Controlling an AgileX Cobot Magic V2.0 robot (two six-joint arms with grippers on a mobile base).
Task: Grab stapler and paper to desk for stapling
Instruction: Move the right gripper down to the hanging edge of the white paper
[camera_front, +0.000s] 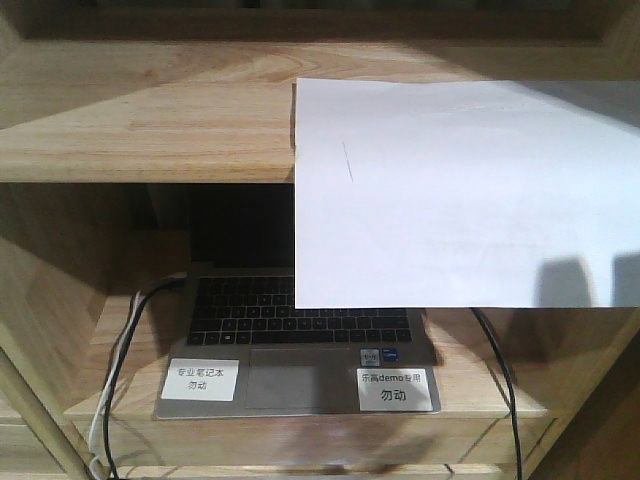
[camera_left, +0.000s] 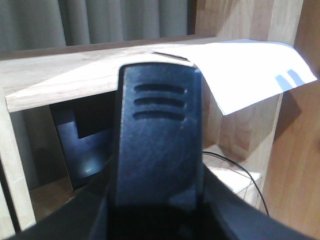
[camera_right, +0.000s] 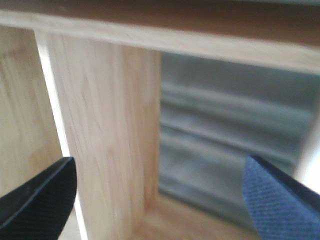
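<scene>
paper (camera_front: 460, 190): on upper shelf (camera_front: 140, 130), front part hanging over the edge, hiding the laptop (camera_front: 300, 345) screen; stapler (camera_left: 160, 140): left wrist view only, ridged black top showing, clamped in left gripper (camera_left: 158, 221), fingers dark, cut off; right gripper (camera_right: 157, 175): spread wide, empty, view blurred

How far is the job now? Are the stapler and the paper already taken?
Done: the left gripper seems to hold the stapler. In hand: the right gripper is open near a shelf post, holding nothing. Left: the paper lies on the shelf, hanging over its edge; both things must go to the desk, not in view.
</scene>
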